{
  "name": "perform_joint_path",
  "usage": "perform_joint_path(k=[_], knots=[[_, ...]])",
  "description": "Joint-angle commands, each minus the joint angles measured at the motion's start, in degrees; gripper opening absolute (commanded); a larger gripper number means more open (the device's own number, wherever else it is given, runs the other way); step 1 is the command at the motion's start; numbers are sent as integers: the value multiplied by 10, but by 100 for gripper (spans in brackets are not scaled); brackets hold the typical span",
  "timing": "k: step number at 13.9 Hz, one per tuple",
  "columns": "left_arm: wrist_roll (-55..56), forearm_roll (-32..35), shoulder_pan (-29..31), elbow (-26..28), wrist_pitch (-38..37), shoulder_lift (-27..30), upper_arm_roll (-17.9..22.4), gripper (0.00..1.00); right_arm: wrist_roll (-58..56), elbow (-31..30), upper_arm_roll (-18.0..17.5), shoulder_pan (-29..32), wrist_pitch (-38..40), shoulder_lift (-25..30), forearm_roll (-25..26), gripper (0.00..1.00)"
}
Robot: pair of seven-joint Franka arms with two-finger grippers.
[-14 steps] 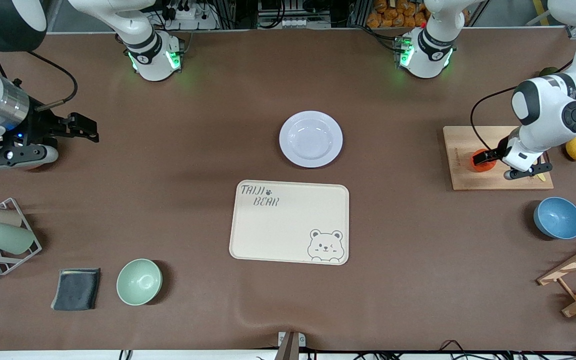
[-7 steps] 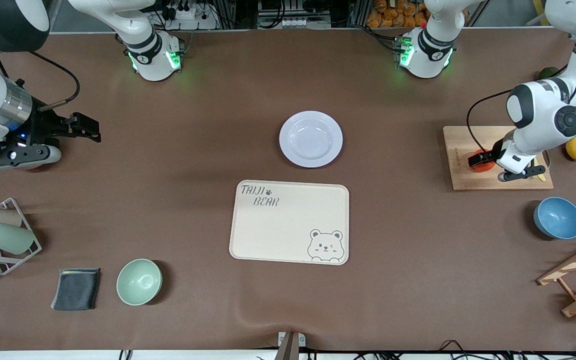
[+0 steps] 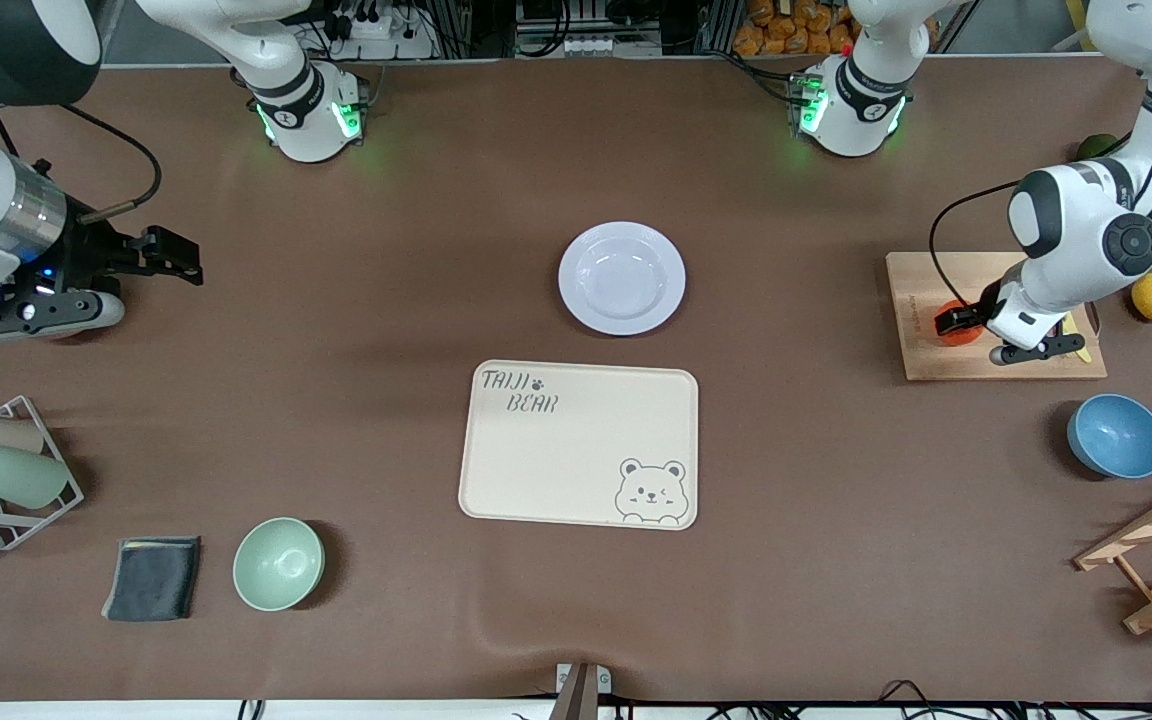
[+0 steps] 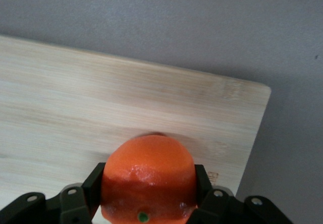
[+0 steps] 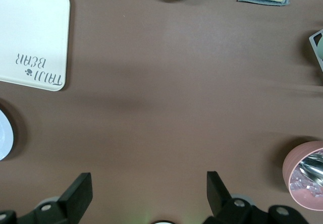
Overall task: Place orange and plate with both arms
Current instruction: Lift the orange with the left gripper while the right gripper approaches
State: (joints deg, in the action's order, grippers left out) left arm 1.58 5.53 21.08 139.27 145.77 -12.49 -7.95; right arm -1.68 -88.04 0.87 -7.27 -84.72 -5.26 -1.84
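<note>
The left gripper (image 3: 956, 325) is clenched on the orange (image 4: 149, 176) on the wooden board (image 3: 921, 300) at the left arm's end of the table; the front view mostly hides that fruit. The right gripper (image 5: 146, 193) waits with fingers spread over bare table. The cream tray (image 3: 576, 445) reads "TAIJI BEAR". The plate (image 3: 622, 277) lies just beside it, farther from the front camera. Only the right wrist view shows a pink cup (image 5: 303, 176), cut off.

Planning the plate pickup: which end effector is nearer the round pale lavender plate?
Left, slightly. The left end effector is shut on the small red-orange fruit on the wooden cutting board; the right end effector, open, hovers at the right arm's end, farther from the plate.
</note>
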Motion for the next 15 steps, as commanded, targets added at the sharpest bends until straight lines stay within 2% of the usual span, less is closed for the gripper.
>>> perform_joint_path(k=[1,2,4,6,7,11,13,15], knots=[[3,9,5,-8,4,11,-28,4,4,8,1,-9,4,-9,-7,100],[9,9,4,-12,3,19,-38,1,5,9,1,-13,3,-12,-7,100],[12,9,5,-27,-2,29,-60,0,6,9,1,-20,0,-20,-8,100],[11,10,5,-31,-10,66,-79,0,6,9,2,-24,-2,-22,-7,100],[19,10,5,-44,-46,82,-94,0,6,9,2,-27,-2,-24,-8,100],[88,-3,5,-193,-271,84,-159,0,6,9,1,-28,-8,-31,-9,100],[112,-28,4,-247,-333,81,-188,0,7,9,1,-34,-11,-38,-8,100],[137,-30,4,-270,-355,80,-211,0,8,9,2,-41,-18,-41,-7,100]])
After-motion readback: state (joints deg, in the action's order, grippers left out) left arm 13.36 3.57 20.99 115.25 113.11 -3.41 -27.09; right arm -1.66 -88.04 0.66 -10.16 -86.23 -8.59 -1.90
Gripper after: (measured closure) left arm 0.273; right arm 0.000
